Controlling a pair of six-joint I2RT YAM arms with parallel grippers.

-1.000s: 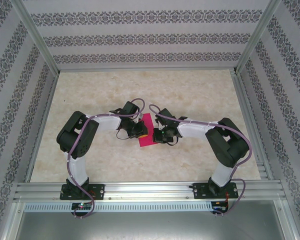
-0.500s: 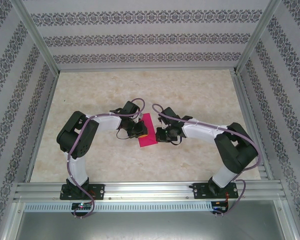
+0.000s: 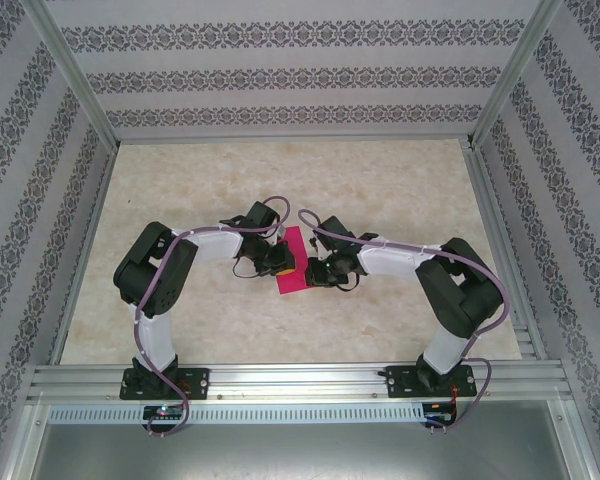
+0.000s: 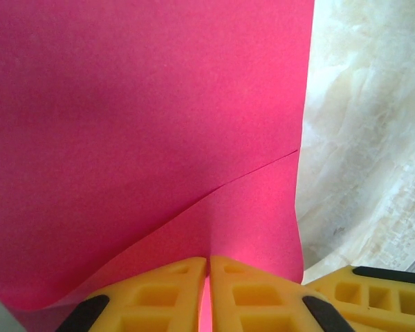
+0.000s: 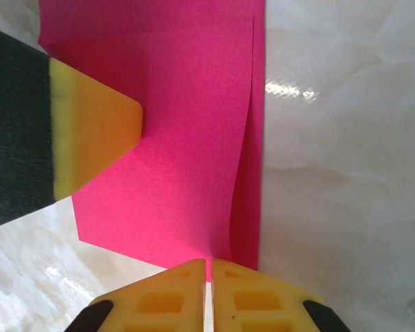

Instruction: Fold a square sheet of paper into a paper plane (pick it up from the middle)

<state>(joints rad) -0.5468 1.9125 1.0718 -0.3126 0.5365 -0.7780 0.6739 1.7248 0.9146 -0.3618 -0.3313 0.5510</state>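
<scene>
I read left gripper [image 4: 207, 263] and right gripper [image 5: 209, 264] both pinched on the paper [image 5: 187, 152]; uneven pull could tear it or skew the fold.

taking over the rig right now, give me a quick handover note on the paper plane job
Left tool: shut on the square sheet of paper, pinching its edge.
Right tool: shut, apparently pinching the sheet from the other side.
Paper: mid-table, between both tools, doubled over into a narrow rectangle. The top layer bows up and is not pressed flat.
Done: first fold laid over.
Left: crease it flat, then all the plane folds.
</scene>
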